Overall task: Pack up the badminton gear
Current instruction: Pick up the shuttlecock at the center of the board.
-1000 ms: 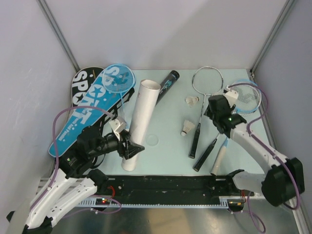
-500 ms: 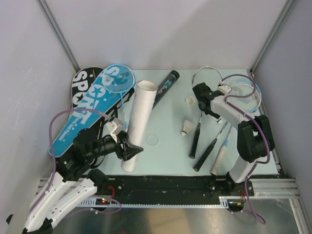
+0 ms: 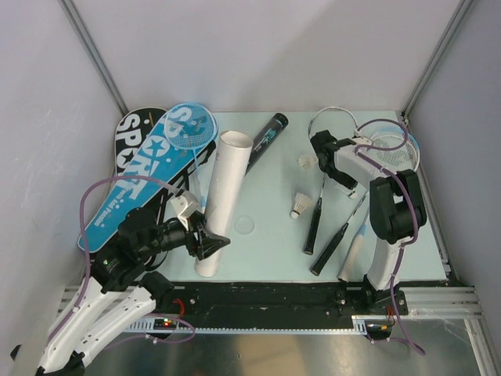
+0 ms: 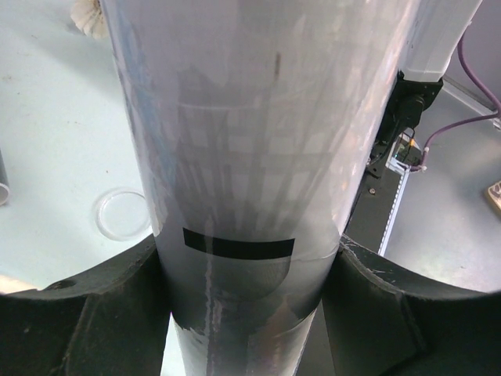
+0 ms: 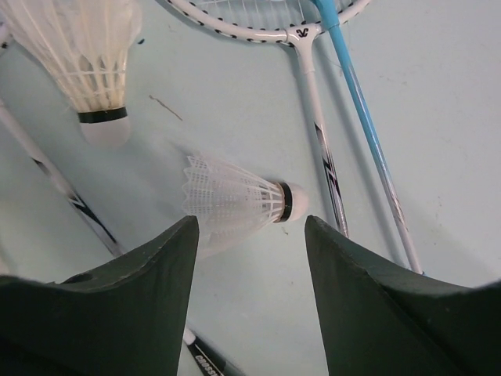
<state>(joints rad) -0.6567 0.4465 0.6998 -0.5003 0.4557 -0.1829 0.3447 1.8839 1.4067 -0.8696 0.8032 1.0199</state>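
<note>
My left gripper (image 3: 210, 243) is shut on the lower part of the white tube (image 3: 225, 188), which lies tilted with its open end far; in the left wrist view the tube (image 4: 250, 141) fills the space between the fingers. My right gripper (image 3: 320, 150) is open beside a white shuttlecock (image 3: 307, 162). In the right wrist view the gripper (image 5: 250, 225) is open, with that shuttlecock (image 5: 235, 202) on its side just ahead between the fingertips. A second shuttlecock (image 3: 300, 205) lies nearer. The black teal-printed tube (image 3: 266, 133) lies far centre. Silver (image 3: 333, 124) and blue (image 3: 396, 153) rackets lie at right.
The blue cover (image 3: 129, 192) and the black "SPORT" cover (image 3: 131, 131) lie at far left with a blue racket (image 3: 192, 125) on them. A clear round lid (image 3: 245, 225) lies mid-table. Racket handles (image 3: 329, 247) lie near the right arm's base.
My right arm has swung left and further away, bringing its open gripper to the shuttlecock between the racket shafts. The left gripper still holds the white tube, almost unmoved.
</note>
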